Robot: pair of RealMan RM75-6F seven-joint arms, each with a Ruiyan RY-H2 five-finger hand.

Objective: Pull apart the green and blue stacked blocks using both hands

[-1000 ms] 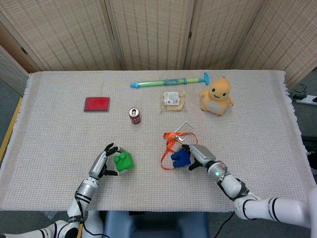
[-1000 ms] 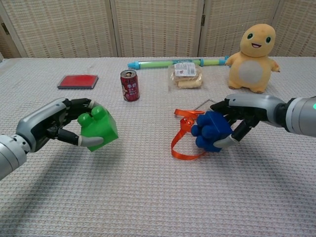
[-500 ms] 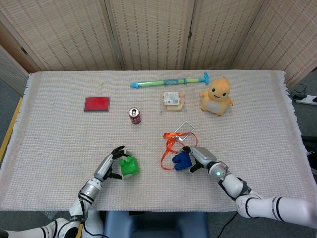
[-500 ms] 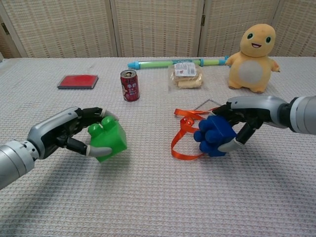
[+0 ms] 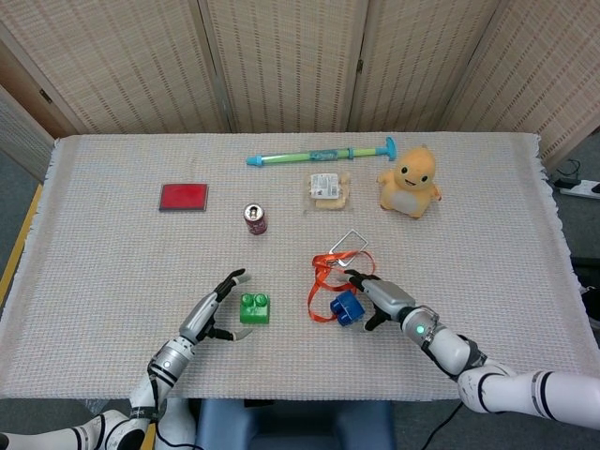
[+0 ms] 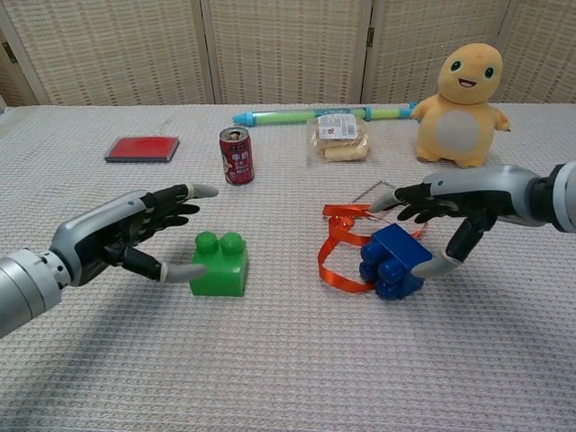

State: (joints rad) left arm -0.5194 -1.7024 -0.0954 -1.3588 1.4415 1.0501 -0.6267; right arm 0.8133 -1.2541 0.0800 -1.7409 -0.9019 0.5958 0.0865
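Blocks lay apart on the table, both hands spread.
We saw our left hand point(image 6: 126, 236) beside the green block point(image 6: 219, 264), our right hand point(image 6: 450, 207) thumb touching the blue block point(image 6: 392, 262).

A red soda can point(image 5: 255, 218) stands upright near the table's middle, with a flat red case point(image 5: 183, 197) at its ten o'clock. A snack packet point(image 5: 328, 187) lies at the can's two o'clock, below a green-and-blue water squirter point(image 5: 321, 154), and a yellow plush toy point(image 5: 410, 183) sits at the packet's three o'clock. An orange ribbon point(image 5: 324, 273) and a wire clip point(image 5: 349, 242) lie at the can's four o'clock.
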